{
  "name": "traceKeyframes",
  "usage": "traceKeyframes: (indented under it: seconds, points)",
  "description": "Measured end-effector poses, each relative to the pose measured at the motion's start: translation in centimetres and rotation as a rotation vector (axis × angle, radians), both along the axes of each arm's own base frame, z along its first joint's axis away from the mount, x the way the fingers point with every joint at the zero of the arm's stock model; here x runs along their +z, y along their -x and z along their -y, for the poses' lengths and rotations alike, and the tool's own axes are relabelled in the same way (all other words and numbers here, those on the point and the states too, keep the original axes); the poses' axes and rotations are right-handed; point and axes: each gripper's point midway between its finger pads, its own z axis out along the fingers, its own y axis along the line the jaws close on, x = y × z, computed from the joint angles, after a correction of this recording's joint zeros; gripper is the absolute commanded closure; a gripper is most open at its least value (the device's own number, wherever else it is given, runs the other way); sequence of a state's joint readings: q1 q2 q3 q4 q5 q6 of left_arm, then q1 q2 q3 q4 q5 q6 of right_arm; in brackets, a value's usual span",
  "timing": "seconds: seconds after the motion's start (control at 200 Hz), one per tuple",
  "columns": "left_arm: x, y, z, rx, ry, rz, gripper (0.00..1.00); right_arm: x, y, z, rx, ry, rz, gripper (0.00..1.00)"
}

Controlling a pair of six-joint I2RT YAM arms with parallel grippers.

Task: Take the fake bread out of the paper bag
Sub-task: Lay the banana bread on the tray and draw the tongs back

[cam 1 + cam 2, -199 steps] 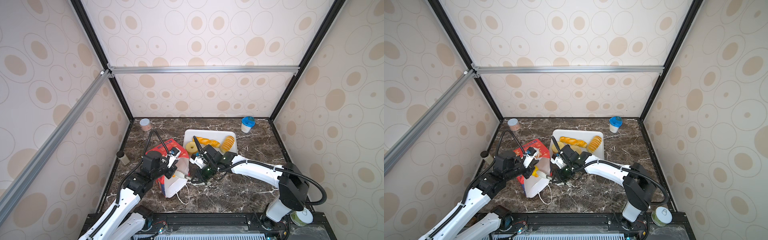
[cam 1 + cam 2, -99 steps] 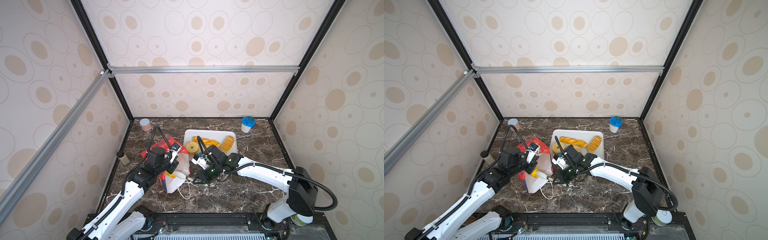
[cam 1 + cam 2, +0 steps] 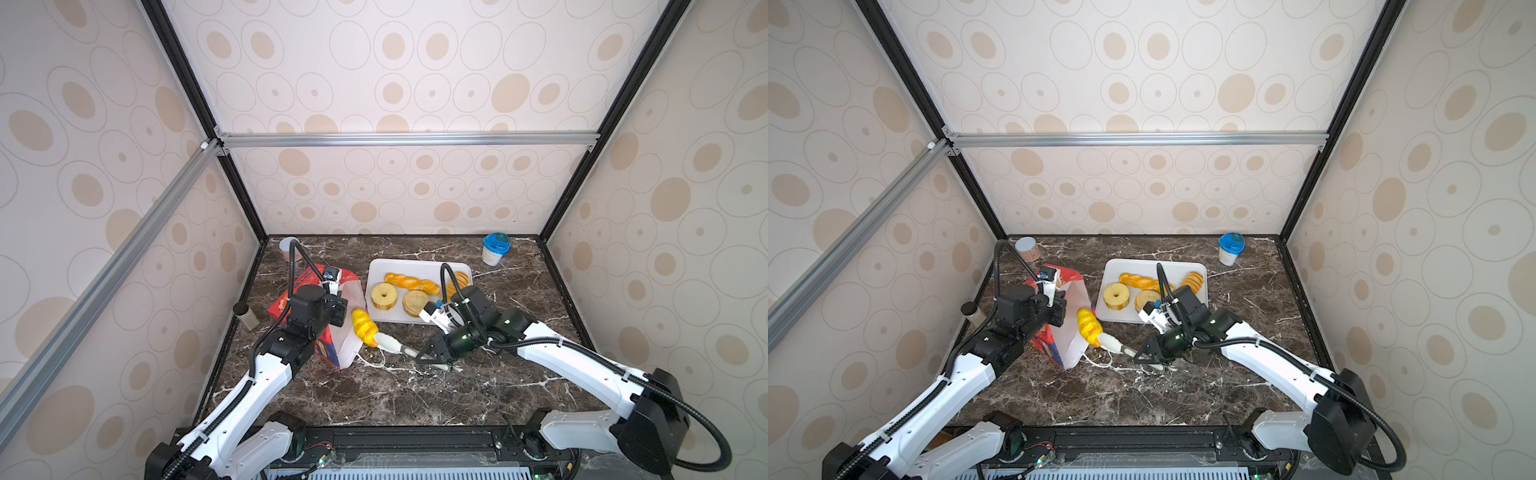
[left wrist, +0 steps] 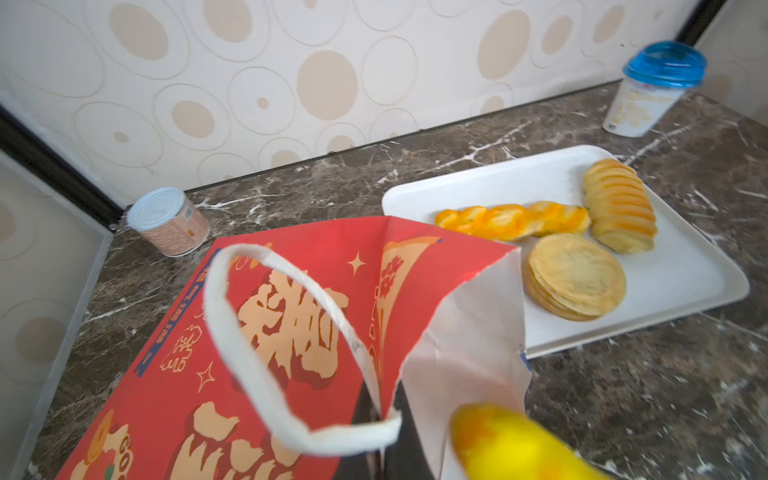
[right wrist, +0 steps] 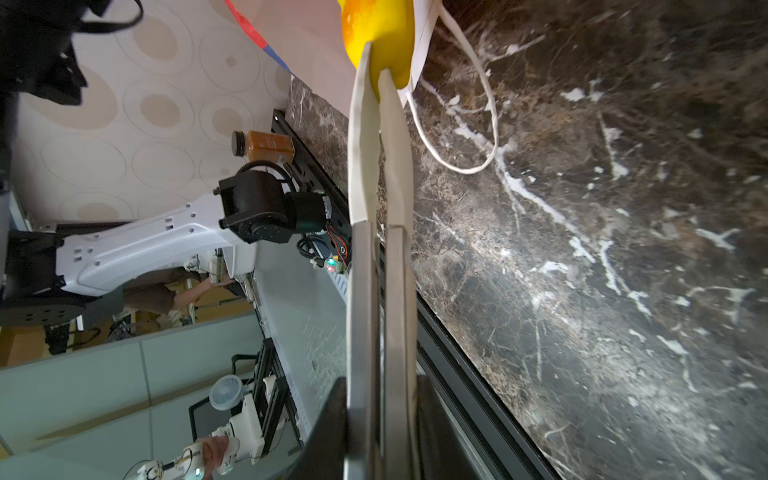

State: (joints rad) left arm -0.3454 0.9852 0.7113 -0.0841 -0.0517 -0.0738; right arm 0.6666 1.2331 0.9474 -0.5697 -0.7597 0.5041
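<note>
Progress: four breads lie on the white tray (image 3: 415, 266), centre of both top views: twisted braid (image 3: 411, 282), ring (image 3: 383, 296), flat round bun (image 3: 415, 302), ridged loaf (image 3: 459, 279). A fifth, the yellow loaf (image 3: 365, 327), is at the mouth of the red paper bag (image 3: 309, 279), left of centre, against the bag's white inside and not yet on the tray. Whether more bread is inside, can't tell.

Right gripper (image 3: 426, 356): jaws squeezed narrow on metal tongs (image 3: 390, 344), whose cream tips pinch the loaf's end. Left gripper (image 4: 388, 432): clamped tight on the bag's rim, as far as the left wrist view shows.

Judged left: carry the loaf to the tray, then check the bag.

Views:
- The right wrist view shows the tong tips biting the loaf at top centre, plus a string handle (image 5: 478, 124) loose on the marble.
- The left wrist view shows the gold characters and the other handle loop; the bag hides the ring there.
- Top views give the layout, but the wrist camera covers the left jaws.
</note>
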Motion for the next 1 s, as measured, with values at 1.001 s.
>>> traceKeyframes:
  seconds: [1.001]
  points:
    - [0.5, -2.7, -1.3, 0.057, 0.134, 0.034, 1.00, -6.7, -9.9, 13.8, -0.582, -0.050, -0.122, 1.00]
